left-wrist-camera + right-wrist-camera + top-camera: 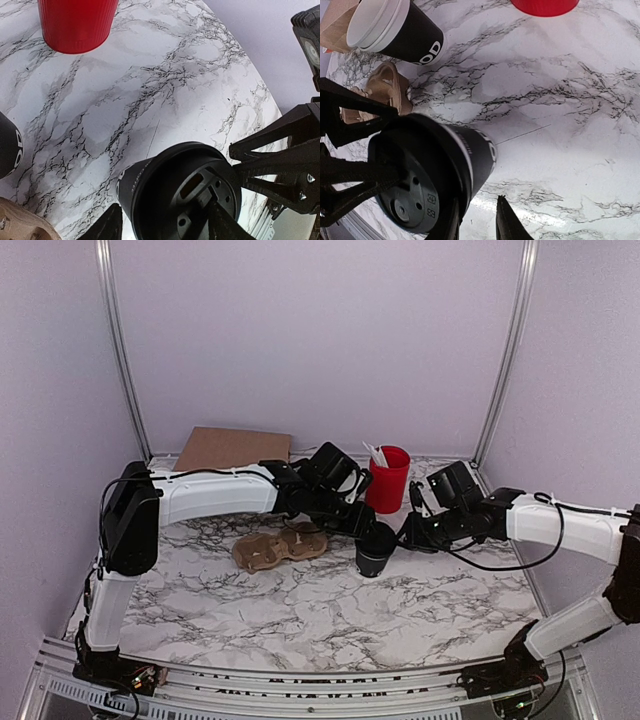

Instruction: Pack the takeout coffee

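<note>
Marbled surface [300, 610], pale lilac walls, and there in the middle stands the lidded takeout coffee [375, 552], just in front of the red cup of utensils [388, 480] and beside a pulp drink carrier [275, 548]. The left pincer [365, 527] clasps its top. The right pincer [477, 212] sits at the lid's rim, fingers narrowly parted, only marble between them.

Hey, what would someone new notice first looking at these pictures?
A small black paper cup with a black plastic lid sits centrally, the left claw and right claw crowding its top from either side. Behind it stands a ribbed red cup; to its left lies a brown pulp carrier.
</note>
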Controlling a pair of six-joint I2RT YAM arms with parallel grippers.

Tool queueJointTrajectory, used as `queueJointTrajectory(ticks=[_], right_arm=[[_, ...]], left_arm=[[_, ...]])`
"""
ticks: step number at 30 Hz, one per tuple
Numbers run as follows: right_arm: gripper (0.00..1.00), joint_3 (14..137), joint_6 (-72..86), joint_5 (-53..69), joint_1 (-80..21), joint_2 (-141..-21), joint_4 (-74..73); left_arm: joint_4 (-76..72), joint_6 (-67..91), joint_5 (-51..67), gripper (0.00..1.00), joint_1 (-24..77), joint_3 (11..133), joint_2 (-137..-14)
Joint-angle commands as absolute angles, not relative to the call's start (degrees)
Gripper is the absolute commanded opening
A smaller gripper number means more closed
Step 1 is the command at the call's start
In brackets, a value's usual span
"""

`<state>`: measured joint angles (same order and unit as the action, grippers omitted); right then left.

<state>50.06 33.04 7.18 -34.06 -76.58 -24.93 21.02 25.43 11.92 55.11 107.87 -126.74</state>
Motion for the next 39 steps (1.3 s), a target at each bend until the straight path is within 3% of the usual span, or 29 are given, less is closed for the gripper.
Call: queueJointTrajectory(ticks=[1,22,39], right_arm=[[0.25,49.31,34.07,8.6,-35.76,-75.93,-29.32],[0.26,54.46,31.15,4.01,-35.39,-75.9,-28.9],[0.26,56.34,28.63,10.83,-30.32,-80.13,-23.11]], left_arm=[[24.5,24.47,10.34,0.59,54.11,109.0,-128.65],[24.94,22.26,13.64,0.59,53.96,110.63,-129.17],[24.92,21.45,14.94,0.58,54.21,109.73,-129.79]])
